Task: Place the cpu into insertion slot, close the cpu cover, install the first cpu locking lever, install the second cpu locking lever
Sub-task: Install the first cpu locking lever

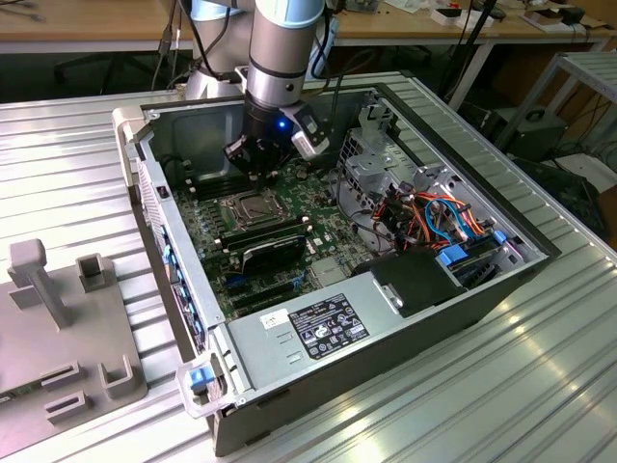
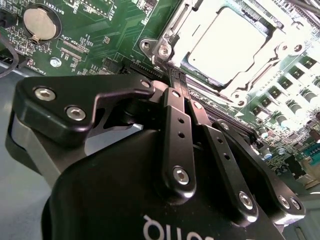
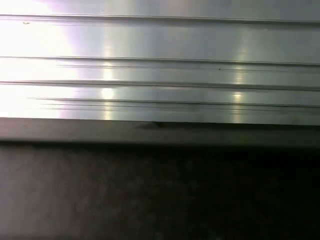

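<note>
Claw (image 2: pixel 177 80) closed at cpu cover (image 2: pixel 170 37) edge; cpu (image 2: pixel 227 42) seated.

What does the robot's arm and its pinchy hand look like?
The arm is a fat round tube, silvery grey, with a light blue band near the top. Lower down it turns black, with a small blue light glowing and a silver-grey box on one side. In the second wrist view the gripper is glossy black metal: flat bar fingers joined by shiny silver screws, with white lettering on its body.

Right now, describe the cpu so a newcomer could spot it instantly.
Look inside the open computer case, on the green motherboard just below the gripper. The cpu sits there within a silvery metal frame. It is a flat pale square, unlike the long black memory sticks beside it.
</note>
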`<state>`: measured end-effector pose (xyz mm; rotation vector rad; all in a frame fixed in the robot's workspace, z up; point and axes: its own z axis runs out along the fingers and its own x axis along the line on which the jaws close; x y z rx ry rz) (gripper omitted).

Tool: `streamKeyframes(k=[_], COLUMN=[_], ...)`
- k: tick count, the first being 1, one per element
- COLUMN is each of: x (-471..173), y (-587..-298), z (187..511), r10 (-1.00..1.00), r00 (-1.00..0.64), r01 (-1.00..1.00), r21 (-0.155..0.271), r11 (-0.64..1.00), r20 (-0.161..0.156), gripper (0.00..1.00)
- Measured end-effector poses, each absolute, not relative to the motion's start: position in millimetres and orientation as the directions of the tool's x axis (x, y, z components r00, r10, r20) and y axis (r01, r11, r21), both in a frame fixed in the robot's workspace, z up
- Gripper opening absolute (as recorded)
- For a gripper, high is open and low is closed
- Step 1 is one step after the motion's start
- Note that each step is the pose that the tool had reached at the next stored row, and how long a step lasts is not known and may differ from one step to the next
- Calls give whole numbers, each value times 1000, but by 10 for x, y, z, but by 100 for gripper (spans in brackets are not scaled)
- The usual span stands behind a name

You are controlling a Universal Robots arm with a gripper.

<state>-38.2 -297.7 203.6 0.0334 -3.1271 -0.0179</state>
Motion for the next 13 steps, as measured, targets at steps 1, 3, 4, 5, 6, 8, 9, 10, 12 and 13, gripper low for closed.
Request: streamKeyframes(k=[1, 3, 4, 5, 6, 8, 9, 10, 12, 13], x=[-382, -381, -380, -381, -382, -382, -381, -381, -381, -381], y=[-2978, -2977, -2975, -2977, -2979, -2979, -2978, -2978, -2979, -2978], z=[2032, 2020, 2012, 2009, 2006, 2008, 2014, 2024, 2051, 2071], r10=[-21, -21, -21, -21, -21, -21, -21, -21, -21, -21], r00=[-1000, -1000, -1000, -1000, -1000, -1000, -1000, -1000, -1000, -1000], r01=[-21, -21, -21, -21, -21, -21, -21, -21, -21, -21], r21=[12, 13, 13, 13, 12, 12, 12, 12, 12, 12], r11=[1000, 1000, 1000, 1000, 1000, 1000, 1000, 1000, 1000, 1000], r20=[14, 14, 14, 14, 14, 14, 14, 14, 14, 14], gripper=[11, 11, 11, 11, 11, 11, 11, 11, 11, 11])
